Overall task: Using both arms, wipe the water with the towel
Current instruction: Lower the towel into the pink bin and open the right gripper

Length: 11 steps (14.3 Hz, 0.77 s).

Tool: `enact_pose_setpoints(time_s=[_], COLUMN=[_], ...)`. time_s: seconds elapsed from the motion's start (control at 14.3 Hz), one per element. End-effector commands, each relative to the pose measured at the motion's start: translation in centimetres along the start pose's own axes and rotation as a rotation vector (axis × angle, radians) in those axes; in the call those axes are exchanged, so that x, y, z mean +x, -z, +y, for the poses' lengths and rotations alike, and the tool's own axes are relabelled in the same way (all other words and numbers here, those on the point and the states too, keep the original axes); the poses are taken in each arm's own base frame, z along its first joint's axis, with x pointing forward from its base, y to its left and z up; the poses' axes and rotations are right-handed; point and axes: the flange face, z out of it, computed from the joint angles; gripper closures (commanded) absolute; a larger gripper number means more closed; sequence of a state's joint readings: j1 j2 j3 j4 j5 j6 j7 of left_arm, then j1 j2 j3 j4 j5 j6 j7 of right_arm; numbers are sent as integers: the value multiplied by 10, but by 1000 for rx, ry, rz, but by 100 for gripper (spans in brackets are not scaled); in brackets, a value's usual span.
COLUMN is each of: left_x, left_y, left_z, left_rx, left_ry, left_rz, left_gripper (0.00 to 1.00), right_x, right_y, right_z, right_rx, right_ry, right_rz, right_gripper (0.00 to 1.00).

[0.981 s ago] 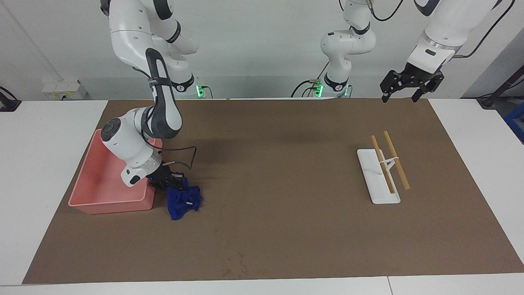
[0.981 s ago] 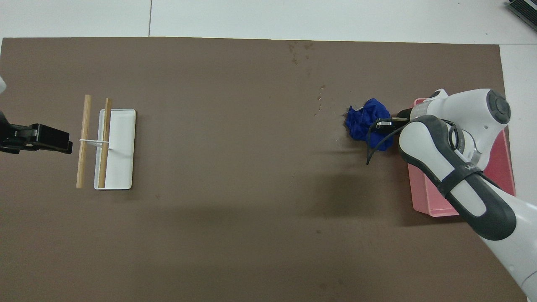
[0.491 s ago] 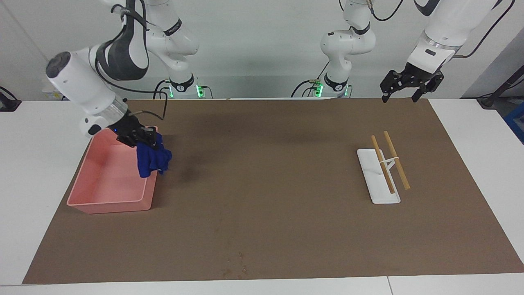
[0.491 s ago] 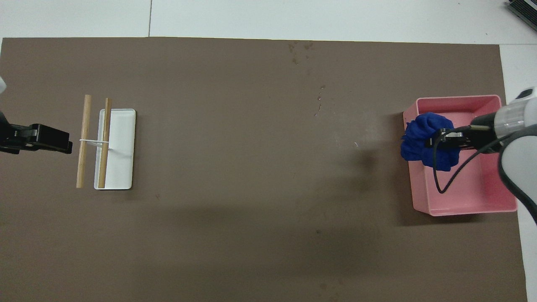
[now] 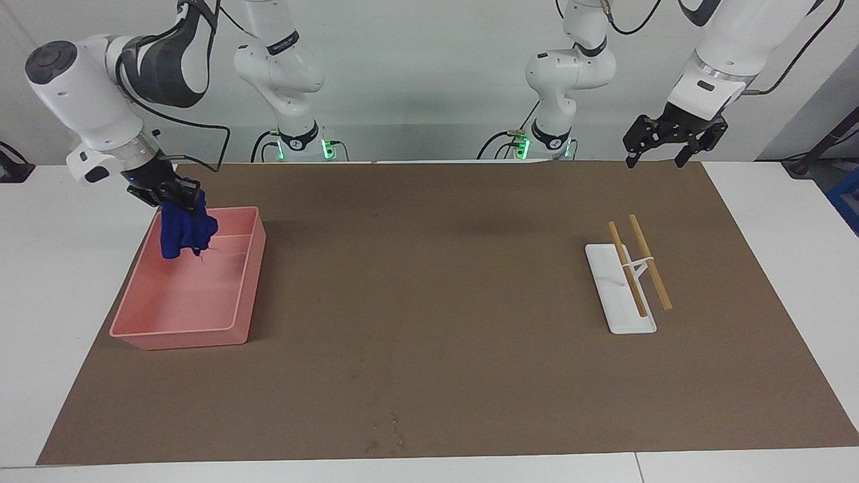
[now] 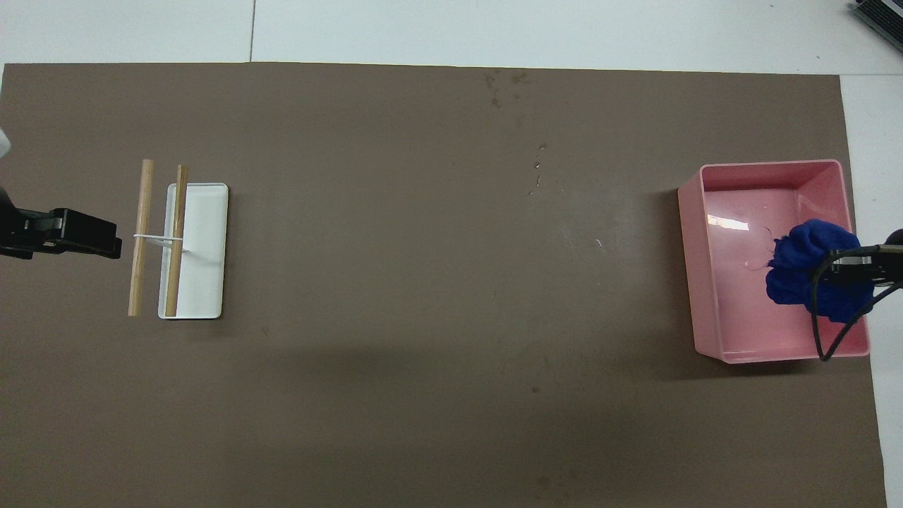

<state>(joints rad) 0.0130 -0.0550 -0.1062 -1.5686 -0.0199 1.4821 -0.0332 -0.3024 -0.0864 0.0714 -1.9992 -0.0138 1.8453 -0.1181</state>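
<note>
My right gripper (image 5: pixel 176 193) is shut on the blue towel (image 5: pixel 184 231), which hangs from it over the pink tub (image 5: pixel 181 330) at the right arm's end of the table. In the overhead view the towel (image 6: pixel 804 271) hangs over the tub (image 6: pixel 769 166), toward its outer wall, with the right gripper (image 6: pixel 850 274) beside it. The water (image 5: pixel 386 433) is a faint trail of damp blotches on the brown mat, at the edge farthest from the robots; it also shows in the overhead view (image 6: pixel 504 81). My left gripper (image 5: pixel 661 149) is open and waits in the air.
A white tray (image 5: pixel 621 288) lies on the mat toward the left arm's end, with two wooden sticks (image 5: pixel 647 261) held lengthwise above it. It also shows in the overhead view (image 6: pixel 201 247), with the left gripper (image 6: pixel 70 233) beside it.
My right gripper has lifted the towel off the mat beside the tub and carried it up and over the tub, toward the table's end. The left arm has not moved.
</note>
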Motion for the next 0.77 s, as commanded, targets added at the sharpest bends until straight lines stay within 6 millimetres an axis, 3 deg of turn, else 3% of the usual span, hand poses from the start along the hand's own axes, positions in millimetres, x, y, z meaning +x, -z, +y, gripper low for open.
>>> enact_pose_setpoints(time_s=[0.0, 0.14, 0.28, 0.49, 0.7], left_x=[-7, -7, -7, -7, -7], left_y=[3, 3, 3, 3, 3], left_z=[-2, -2, -2, -2, -2], left_rx=[19, 19, 19, 19, 19], left_ry=[8, 8, 8, 8, 8], left_rz=[-5, -5, -5, -5, -5], left_gripper=[0, 0, 0, 0, 0], right_x=[-2, 3, -6, -12, -8], right_y=[-44, -80, -108, -127, -118], right_z=[12, 30, 29, 27, 26], right_rx=[-28, -12, -7, -5, -7], right_ry=[-12, -41, -47, -56, -55], right_rz=[-33, -83, -109, -114, -108], right_gripper=[100, 100, 100, 97, 3])
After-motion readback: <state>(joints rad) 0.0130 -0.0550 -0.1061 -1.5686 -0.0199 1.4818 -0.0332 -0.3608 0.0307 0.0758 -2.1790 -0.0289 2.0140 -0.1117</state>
